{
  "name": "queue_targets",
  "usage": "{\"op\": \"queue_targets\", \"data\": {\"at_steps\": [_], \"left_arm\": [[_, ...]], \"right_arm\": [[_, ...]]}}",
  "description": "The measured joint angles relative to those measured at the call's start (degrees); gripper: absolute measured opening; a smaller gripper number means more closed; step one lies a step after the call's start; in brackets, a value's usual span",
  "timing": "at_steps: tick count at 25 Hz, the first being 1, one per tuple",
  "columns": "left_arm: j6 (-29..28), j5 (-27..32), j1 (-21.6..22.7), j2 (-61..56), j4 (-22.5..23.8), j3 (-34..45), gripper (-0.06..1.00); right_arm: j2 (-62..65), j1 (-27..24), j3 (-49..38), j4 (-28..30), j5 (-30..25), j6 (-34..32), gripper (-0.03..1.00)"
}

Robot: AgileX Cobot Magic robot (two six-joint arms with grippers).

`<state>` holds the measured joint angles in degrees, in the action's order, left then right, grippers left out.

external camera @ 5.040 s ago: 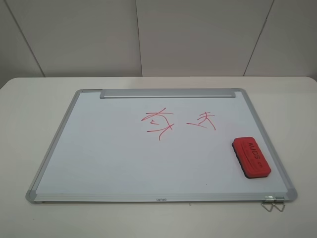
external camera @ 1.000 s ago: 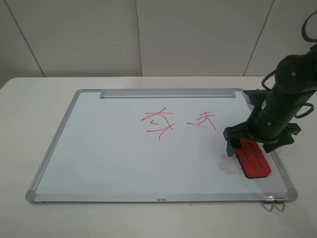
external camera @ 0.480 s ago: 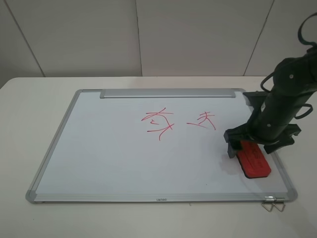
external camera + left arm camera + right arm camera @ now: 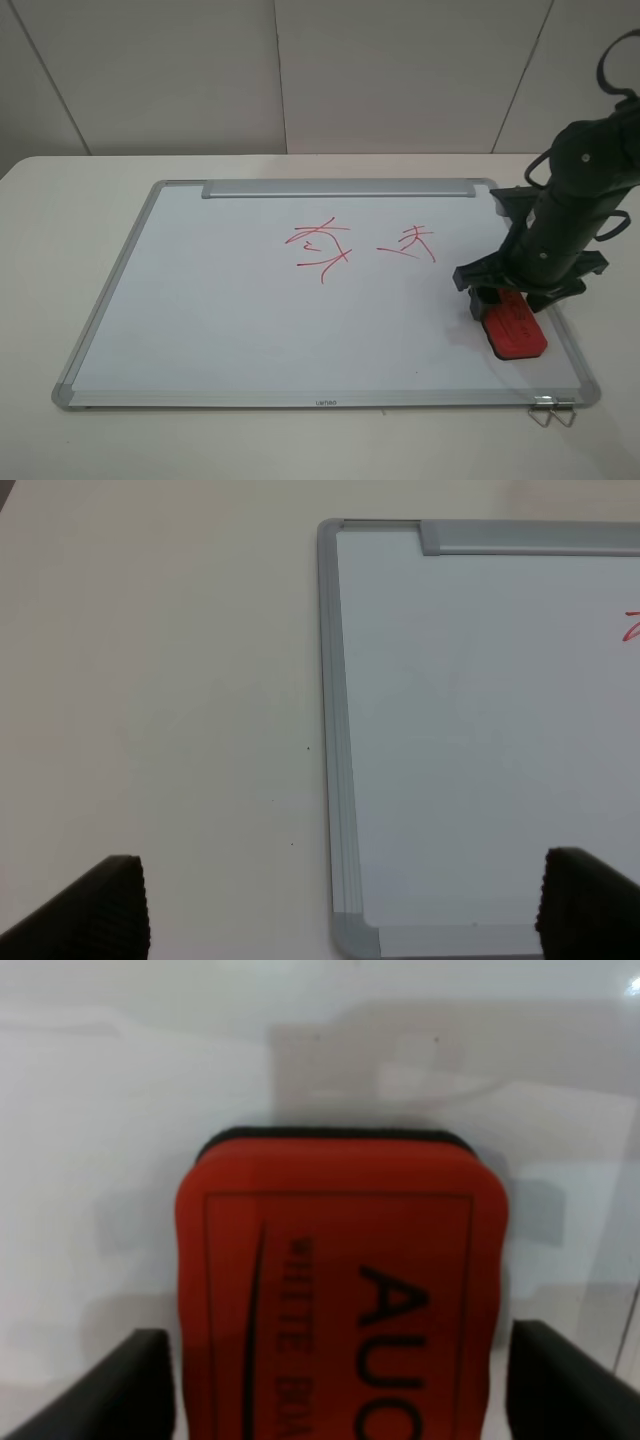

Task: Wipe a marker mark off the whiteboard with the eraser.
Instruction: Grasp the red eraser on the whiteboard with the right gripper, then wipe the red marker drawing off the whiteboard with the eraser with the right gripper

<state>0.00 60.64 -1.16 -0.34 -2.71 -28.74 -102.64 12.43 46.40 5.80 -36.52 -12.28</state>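
A large rectangular white whiteboard with a silver metal frame lies flat on a pale table. Near the board's middle is the marker mark, a red scribble of thin crossing strokes with a loop and a long tail. A smaller, simpler red scribble sits just to its right.

The eraser, a small red rectangular block with black lettering on top and a dark felt base, rests on the board near its right edge, well apart from the mark.

Your right gripper is down over the eraser. In the right wrist view its two black fingers flank the block's long sides, at or just off them. You cannot tell from these views whether they are pressing on it yet.

Your left gripper hangs wide open and holds nothing, above the board's corner and the bare table beside it.

The eraser looks light and fairly stiff, probably a foam or plastic body, so a moderate squeeze across the two long sides should hold it. Take it low on the red body and keep the felt flat and facing down. The glossy board offers little grip, so the block may skid or twist if the fingers close unevenly. The board itself is unfixed and could slide under hard wiping
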Motion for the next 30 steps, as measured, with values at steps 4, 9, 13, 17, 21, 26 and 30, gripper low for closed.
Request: {"op": "queue_targets", "data": {"at_steps": [4,9,13,17,21,26,30], "left_arm": [[0.0,0.0,0.0,0.0,0.0,0.0,0.77],[0.0,0.0,0.0,0.0,0.0,0.0,0.77],[0.0,0.0,0.0,0.0,0.0,0.0,0.77],[0.0,0.0,0.0,0.0,0.0,0.0,0.77],[0.0,0.0,0.0,0.0,0.0,0.0,0.77],[0.0,0.0,0.0,0.0,0.0,0.0,0.77],[0.0,0.0,0.0,0.0,0.0,0.0,0.77]], "right_arm": [[0.0,0.0,0.0,0.11,0.0,-0.02,0.51],[0.0,0.0,0.0,0.28,0.0,-0.02,0.51],[0.0,0.0,0.0,0.28,0.0,-0.02,0.51],[0.61,0.02,0.62,0.33,-1.61,-0.02,0.51],[2.98,1.16,4.87,1.07,-7.73,0.91,0.51],[3.21,6.29,13.73,1.73,-15.19,4.12,0.51],[-0.04,12.05,21.94,2.77,-19.67,4.5,0.51]]}}
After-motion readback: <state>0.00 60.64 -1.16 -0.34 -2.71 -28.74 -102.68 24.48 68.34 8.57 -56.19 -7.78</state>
